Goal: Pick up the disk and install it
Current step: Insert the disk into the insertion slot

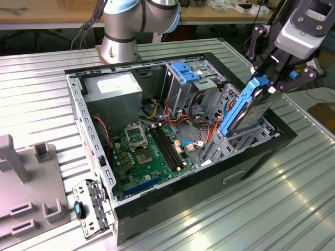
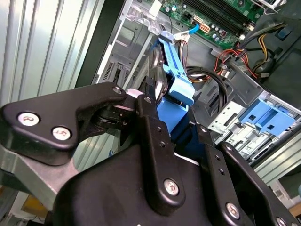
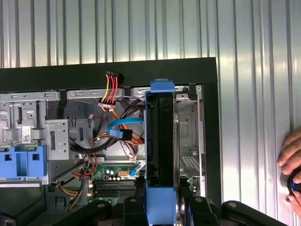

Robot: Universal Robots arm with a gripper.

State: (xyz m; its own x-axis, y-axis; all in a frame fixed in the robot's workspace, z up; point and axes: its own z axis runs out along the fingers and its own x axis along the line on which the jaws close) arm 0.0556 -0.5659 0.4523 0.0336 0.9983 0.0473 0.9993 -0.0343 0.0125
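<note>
Gripper: the gripper (image 1: 268,83) is pressed together on the upper end of the disk (image 1: 245,111), with 1 finger against each flat side.
Disk position: it is held over the corner of the case (image 1: 172,194) nearest the exterior view's right, with its lower end down among the grey bay metalwork.
Disk attitude: it stands on edge and tilted, the top leaning toward the exterior view's right. I cannot tell whether the lower end is seated.
Disk detail: in the first wrist view the dark body runs between 2 blue frame ends.
Case: it is open and lies on its side on the ribbed metal table (image 1: 272,209).
Bracket: 1 blue bracket (image 1: 184,70) sits atop the grey cage, apart from the disk and toward the exterior view's left of it.
Board: the green board (image 1: 146,154) lies on the case floor, on the exterior view's left of the disk.
Cables: a blue cable (image 3: 123,124) and a red-and-yellow bundle (image 3: 110,89) lie just beside the disk.
Arm base: the arm base (image 1: 119,44) stands on the table behind the case.
Hand: a person's hand (image 3: 291,162) is over the table outside the case, fingers curled on a small dark object.
Fixture: a grey fixture (image 1: 26,183) is on the table at the exterior view's left, well apart from the disk.
</note>
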